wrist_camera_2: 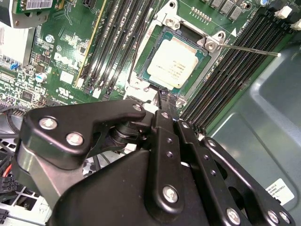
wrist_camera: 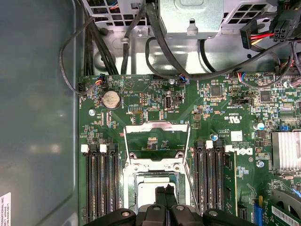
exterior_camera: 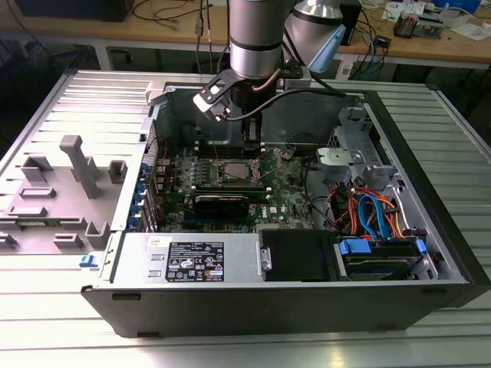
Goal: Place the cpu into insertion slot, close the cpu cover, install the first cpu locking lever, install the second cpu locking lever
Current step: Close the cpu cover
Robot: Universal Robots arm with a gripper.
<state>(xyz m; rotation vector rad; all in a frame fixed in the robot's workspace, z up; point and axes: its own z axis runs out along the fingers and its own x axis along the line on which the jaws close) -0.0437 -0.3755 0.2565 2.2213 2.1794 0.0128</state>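
Note:
The cpu (wrist_camera_2: 176, 63), a dull silver square, lies flat in the insertion slot (wrist_camera_2: 155, 42) on the green motherboard (wrist_camera: 221, 117); the first wrist view also shows the cpu (wrist_camera: 148, 193). The cpu cover (wrist_camera: 156, 126) is swung up and open beyond the slot, with green board visible through its cut-out. A thin locking lever (wrist_camera_2: 249, 50) sticks out unlatched beside the slot. My gripper (wrist_camera: 165, 190) is shut, its black fingertips together just over the cpu's near edge, with nothing seen between them. From outside, the gripper (exterior_camera: 250, 142) hangs right above the insertion slot (exterior_camera: 234, 172).
Long black memory slots (wrist_camera: 101, 183) flank the socket on both sides. A drive cage and cables (exterior_camera: 368, 207) fill the exterior view's right of the open case (exterior_camera: 430, 192). A power supply (exterior_camera: 199, 261) lies along the front. Grey fixtures (exterior_camera: 80, 165) stand outside.

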